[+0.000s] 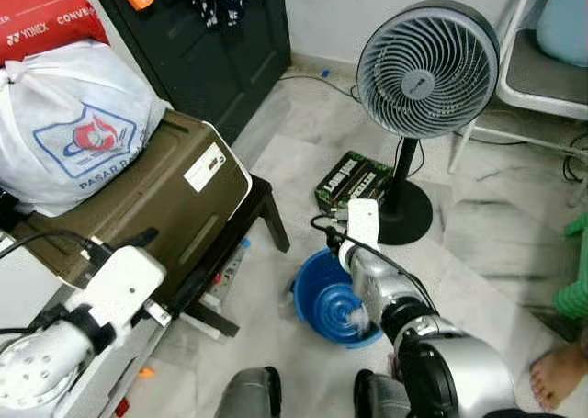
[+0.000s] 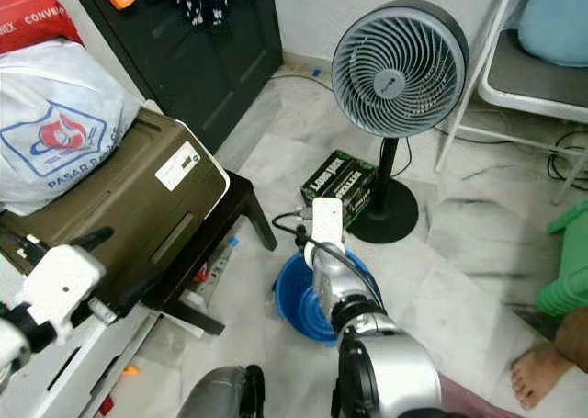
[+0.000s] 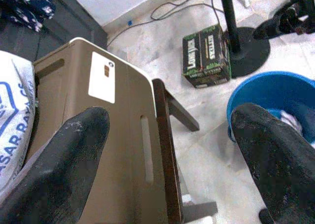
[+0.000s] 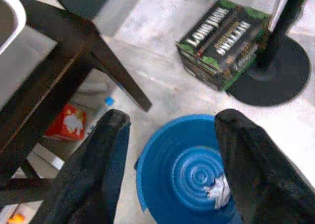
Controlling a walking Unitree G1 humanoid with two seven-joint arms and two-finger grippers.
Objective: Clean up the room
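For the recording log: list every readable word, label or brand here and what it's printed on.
"YONEX", then "CONVE" cut off at the edge: red bag.
"PASAR RAYA", partly hidden: white plastic bag.
"LONG JACK": green-and-black box; its smaller print is too blurred to read.
White label on the brown case: too small to read.

Pale marble floor [image 1: 478, 225], dark cabinet [image 1: 207, 32], white wall [image 1: 367, 5].
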